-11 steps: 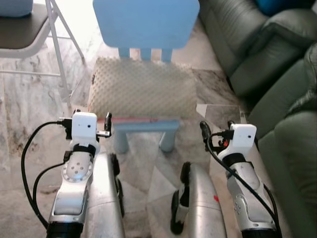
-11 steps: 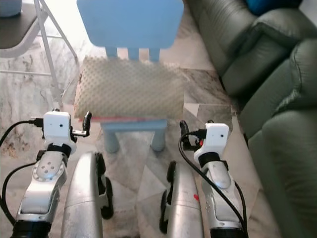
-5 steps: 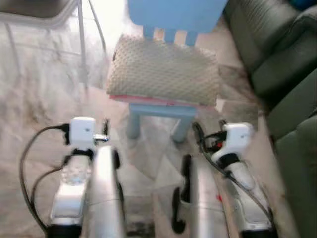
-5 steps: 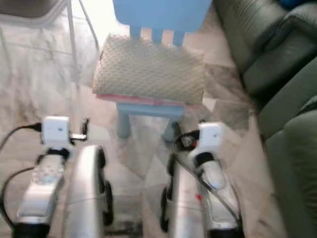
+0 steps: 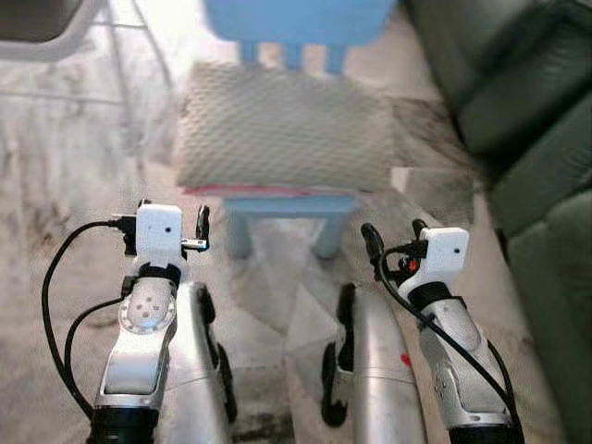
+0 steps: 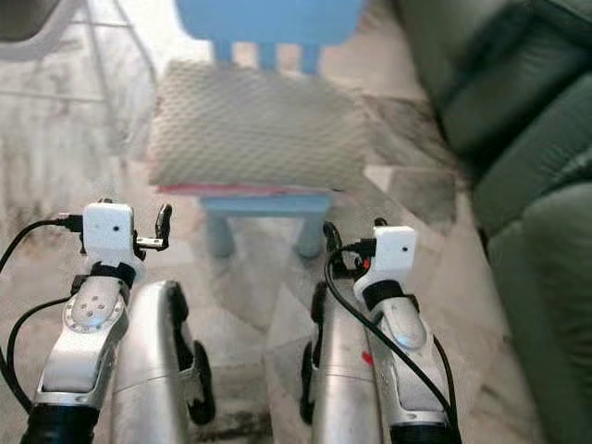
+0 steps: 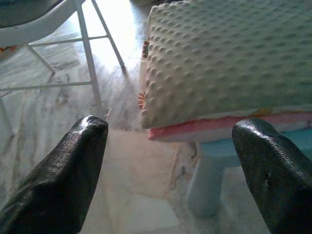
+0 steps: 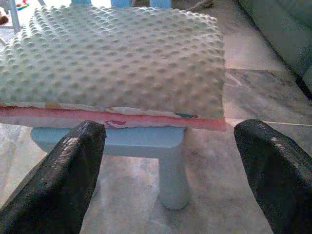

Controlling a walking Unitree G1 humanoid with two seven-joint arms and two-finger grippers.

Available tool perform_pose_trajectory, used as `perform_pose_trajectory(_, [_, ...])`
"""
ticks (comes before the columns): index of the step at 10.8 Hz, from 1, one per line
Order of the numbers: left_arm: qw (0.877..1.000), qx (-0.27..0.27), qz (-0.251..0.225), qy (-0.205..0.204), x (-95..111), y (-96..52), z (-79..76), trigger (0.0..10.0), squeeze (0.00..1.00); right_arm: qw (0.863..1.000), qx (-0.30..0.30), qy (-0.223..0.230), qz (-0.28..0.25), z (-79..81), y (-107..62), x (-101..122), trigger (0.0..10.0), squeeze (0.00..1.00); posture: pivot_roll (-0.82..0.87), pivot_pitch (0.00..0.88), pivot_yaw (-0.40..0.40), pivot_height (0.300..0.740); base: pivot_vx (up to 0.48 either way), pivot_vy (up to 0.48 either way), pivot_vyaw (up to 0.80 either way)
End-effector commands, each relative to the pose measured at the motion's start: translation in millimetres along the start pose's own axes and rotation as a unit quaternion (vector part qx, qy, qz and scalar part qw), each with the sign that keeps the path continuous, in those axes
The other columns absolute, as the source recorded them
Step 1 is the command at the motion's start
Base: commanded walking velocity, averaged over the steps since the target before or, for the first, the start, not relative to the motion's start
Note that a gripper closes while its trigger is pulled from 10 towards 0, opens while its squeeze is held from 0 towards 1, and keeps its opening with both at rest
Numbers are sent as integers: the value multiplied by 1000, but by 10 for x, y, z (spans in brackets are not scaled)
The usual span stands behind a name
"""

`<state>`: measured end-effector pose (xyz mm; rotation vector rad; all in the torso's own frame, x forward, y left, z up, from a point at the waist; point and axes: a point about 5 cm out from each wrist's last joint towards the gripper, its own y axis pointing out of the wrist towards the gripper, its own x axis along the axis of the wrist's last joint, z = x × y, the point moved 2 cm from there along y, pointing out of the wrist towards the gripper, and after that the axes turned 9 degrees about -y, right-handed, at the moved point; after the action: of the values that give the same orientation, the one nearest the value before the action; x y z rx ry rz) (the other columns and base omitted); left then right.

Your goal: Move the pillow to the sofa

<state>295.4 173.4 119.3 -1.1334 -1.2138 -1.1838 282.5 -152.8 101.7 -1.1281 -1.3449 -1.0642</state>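
The pillow (image 5: 282, 127), cream with a nubbly dotted top and a pink underside edge, lies flat on the seat of a small light-blue chair (image 5: 294, 205), covering the seat and overhanging its front. The chair's backrest rises just behind the pillow. Both arms are raised in front of the chair, short of the pillow and not touching it. The left claw (image 7: 170, 170) points at the pillow's left front corner, its fingers spread wide apart with nothing between them. The right claw (image 8: 168, 168) faces the pillow's front edge and the chair leg, fingers likewise wide apart and empty. The dark green sofa (image 5: 518, 111) stands to the right of the chair. A white folding chair (image 7: 63, 29) stands to the left on the marble floor (image 5: 65, 185).
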Motion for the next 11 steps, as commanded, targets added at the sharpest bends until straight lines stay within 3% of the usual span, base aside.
perform_pose_trajectory(1, [1000, 5, 10, 2, -54, -34, 29, 10000, 0, 1000, 3, 0, 8, -14, -32, -40, 10000, 0, -19, 294, -63, 533, 0, 0, 0])
perform_pose_trajectory(4, [1000, 4, 11, 1, -57, -30, 23, 10000, 0, 1000, 16, -9, 6, 19, -35, -39, 10000, 0, -18, 290, -64, 533, 0, 0, 379])
perform_pose_trajectory(11, [1000, 1, 12, -4, -68, -48, -4, 10000, 0, 1000, 15, -6, 2, 21, -10, -21, 10000, 0, -21, 301, -65, 533, 307, 0, 0])
